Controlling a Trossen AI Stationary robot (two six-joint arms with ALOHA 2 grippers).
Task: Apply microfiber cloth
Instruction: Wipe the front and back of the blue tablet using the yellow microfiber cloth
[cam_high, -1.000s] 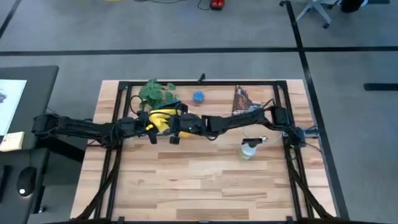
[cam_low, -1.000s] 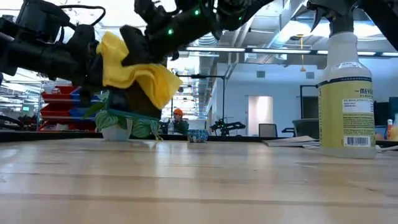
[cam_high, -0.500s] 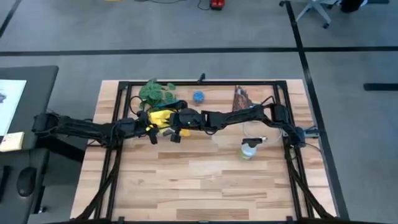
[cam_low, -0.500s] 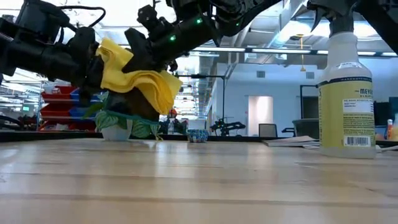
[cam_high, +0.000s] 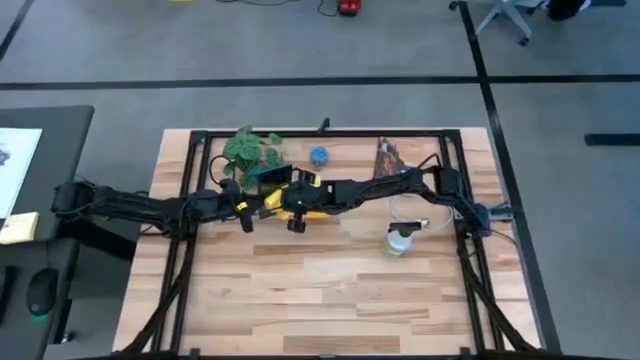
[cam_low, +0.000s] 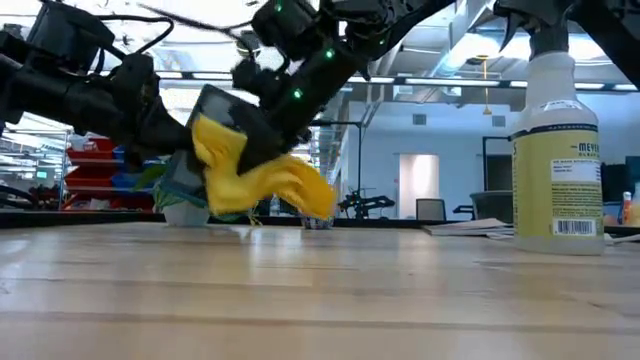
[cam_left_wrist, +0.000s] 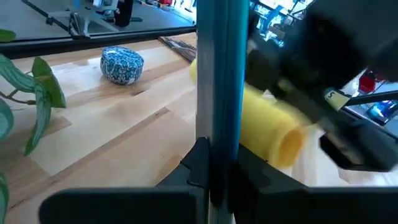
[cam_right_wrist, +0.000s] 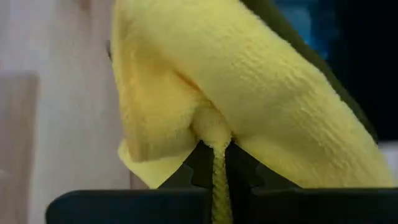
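Note:
The dark tablet (cam_low: 212, 106) with a teal edge (cam_left_wrist: 217, 74) is held tilted above the table's far left part, with my left gripper (cam_high: 238, 206) shut on it. The bright yellow microfiber cloth (cam_low: 262, 178) lies bunched against the tablet's face. My right gripper (cam_high: 293, 207) is shut on the cloth and comes from the table's right. In the left wrist view the cloth (cam_left_wrist: 267, 124) shows beside the tablet, with the right gripper's dark body behind it. My left gripper pinches the tablet's edge (cam_left_wrist: 216, 163) between its two fingers, coming level from the table's left. The tablet is clear of the table and tilted. My right gripper pinches a bunched fold of the cloth (cam_right_wrist: 216, 163) between its two fingers, several layers thick. The cloth hangs around the fingers and lies against the tablet, clear of the table.
A potted plant (cam_high: 250, 150), a small blue ball (cam_high: 318, 155) and a brown object (cam_high: 388, 160) stand along the far edge. A spray bottle (cam_high: 400, 240) stands at the right. The near half of the wooden table (cam_high: 330, 300) is free room.
My right gripper has gone down and to the right along the tablet, dragging the cloth from the tablet's upper part to its lower part. The tablet's upper face is now uncovered. My left gripper has kept hold of the tablet.

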